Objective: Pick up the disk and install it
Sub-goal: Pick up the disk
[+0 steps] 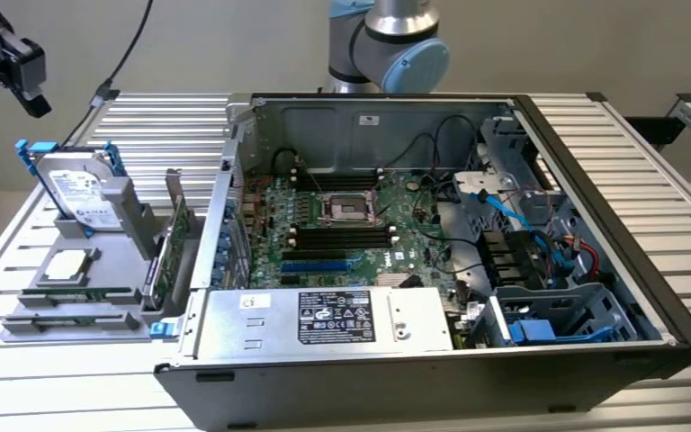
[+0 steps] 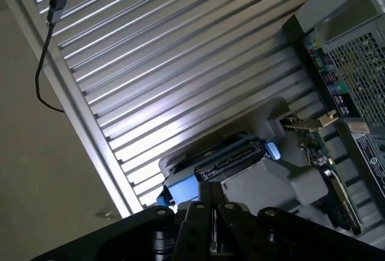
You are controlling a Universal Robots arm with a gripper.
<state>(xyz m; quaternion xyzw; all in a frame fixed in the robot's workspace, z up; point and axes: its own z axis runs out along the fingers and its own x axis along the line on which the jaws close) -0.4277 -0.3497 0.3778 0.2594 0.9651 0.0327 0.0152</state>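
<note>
Black jointed links of my claw (image 2: pixel 212 213) are sitting nearest the wrist lens. Its two fingers are pressing flat against each other, with nothing caught between them. I am hovering high over the far left corner of the ribbed aluminium table (image 1: pixel 33 396), as the exterior view has it, well apart from the disk (image 1: pixel 76 187). The disk is standing on edge in a slot of the grey plastic fixture (image 1: pixel 130 216), just left of the open computer case (image 1: pixel 633 297). I am guessing it is propped upright like that so its upper edge is offering itself to a grip from above. It is a flat, silvery metal slab with a white label on its face and a blue plastic carrier framing it. From my wrist I am looking down on its dark connector edge. On the nearer part of the same fixture, a square silver CPU chip (image 1: pixel 64 265) is lying flat beside green memory sticks (image 1: pixel 76 293), each in its own recess, probably to keep the parts from sliding. Inside the case, at its near right corner, a grey drive cage (image 1: pixel 561 310) with blue fittings is facing upward.
</note>
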